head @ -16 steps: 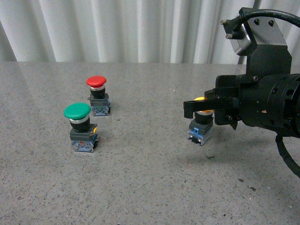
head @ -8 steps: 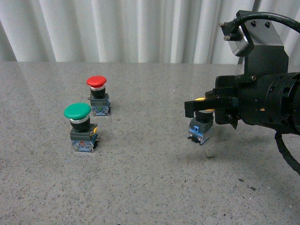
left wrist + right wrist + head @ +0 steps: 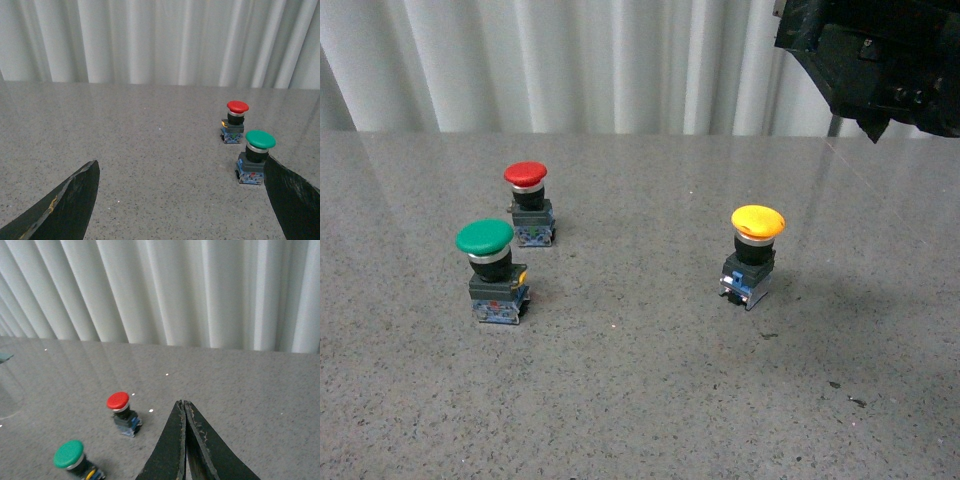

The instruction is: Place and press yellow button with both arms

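Observation:
The yellow button stands upright and alone on the grey table, right of centre, with nothing touching it. Part of the right arm hangs high in the top right corner of the front view, well above the button. My right gripper is shut, its two fingers pressed together with nothing between them; the yellow button does not show in the right wrist view. My left gripper is open, its fingers spread wide over bare tabletop, and the yellow button is out of that view too.
A green-capped button and a red-capped button stand close together on the left of the table. A pleated white curtain hangs behind the table's far edge.
The right gripper has let go of the yellow button and risen up to the top right of the front view. The button now stands free on the table, its cap uncovered.

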Action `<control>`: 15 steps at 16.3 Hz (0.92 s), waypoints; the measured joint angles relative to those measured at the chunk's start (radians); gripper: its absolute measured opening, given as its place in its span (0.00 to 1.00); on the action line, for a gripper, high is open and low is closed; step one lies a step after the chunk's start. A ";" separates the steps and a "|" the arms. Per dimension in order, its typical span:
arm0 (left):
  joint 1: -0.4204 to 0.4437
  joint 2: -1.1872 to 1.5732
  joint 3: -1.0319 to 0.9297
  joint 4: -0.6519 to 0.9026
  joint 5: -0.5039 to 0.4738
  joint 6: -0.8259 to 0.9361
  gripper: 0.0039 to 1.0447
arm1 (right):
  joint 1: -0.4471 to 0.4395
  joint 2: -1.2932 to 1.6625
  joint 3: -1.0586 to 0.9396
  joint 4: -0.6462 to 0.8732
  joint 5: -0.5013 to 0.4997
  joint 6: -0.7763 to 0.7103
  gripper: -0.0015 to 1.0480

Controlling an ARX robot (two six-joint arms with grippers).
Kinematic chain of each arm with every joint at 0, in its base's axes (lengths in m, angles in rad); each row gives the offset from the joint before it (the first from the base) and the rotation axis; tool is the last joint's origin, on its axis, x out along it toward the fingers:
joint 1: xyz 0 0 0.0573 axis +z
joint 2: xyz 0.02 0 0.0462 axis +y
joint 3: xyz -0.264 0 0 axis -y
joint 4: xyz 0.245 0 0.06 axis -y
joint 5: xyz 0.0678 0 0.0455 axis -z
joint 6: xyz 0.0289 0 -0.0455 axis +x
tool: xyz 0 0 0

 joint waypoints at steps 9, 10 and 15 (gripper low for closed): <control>0.000 0.000 0.000 0.000 0.000 0.000 0.94 | -0.151 -0.919 -0.383 -0.526 0.354 -0.182 0.02; 0.000 0.000 0.000 0.000 0.000 0.000 0.94 | -0.178 -0.948 -0.401 -0.526 0.325 -0.186 0.02; 0.000 0.000 0.000 0.000 0.000 0.000 0.94 | -0.402 -1.158 -0.542 -0.620 0.098 -0.196 0.02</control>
